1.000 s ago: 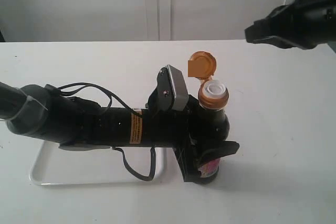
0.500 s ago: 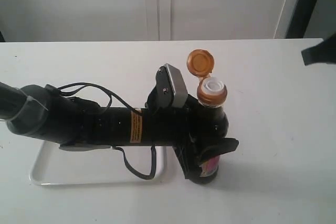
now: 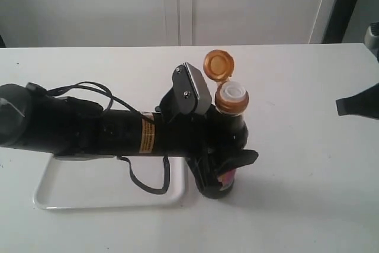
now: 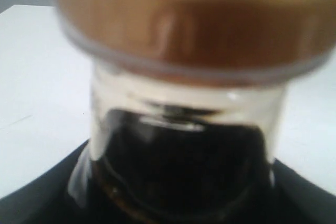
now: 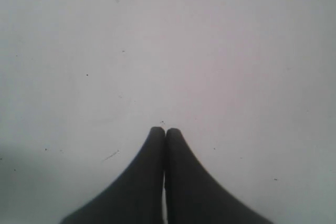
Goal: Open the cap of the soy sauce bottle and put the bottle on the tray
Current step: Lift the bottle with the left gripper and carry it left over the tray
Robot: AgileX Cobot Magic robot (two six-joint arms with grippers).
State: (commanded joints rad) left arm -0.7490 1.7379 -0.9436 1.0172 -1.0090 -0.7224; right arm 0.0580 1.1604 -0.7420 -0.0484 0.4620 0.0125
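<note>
The soy sauce bottle stands upright at the table's middle, just right of the tray. Its golden-orange cap is flipped back on its hinge, baring the white spout. My left gripper is shut on the bottle's body, hiding most of the label. Up close in the left wrist view, the bottle fills the picture, with the orange collar above the dark liquid. My right gripper is shut on nothing over bare white table; its tip shows at the far right edge.
The left arm and its cable lie across the tray, hiding much of it. A white wall with a vertical seam stands behind the table.
My left gripper has carried the bottle a little to the left, toward the tray. The right arm has withdrawn from above the cap to the right edge and dropped lower.
</note>
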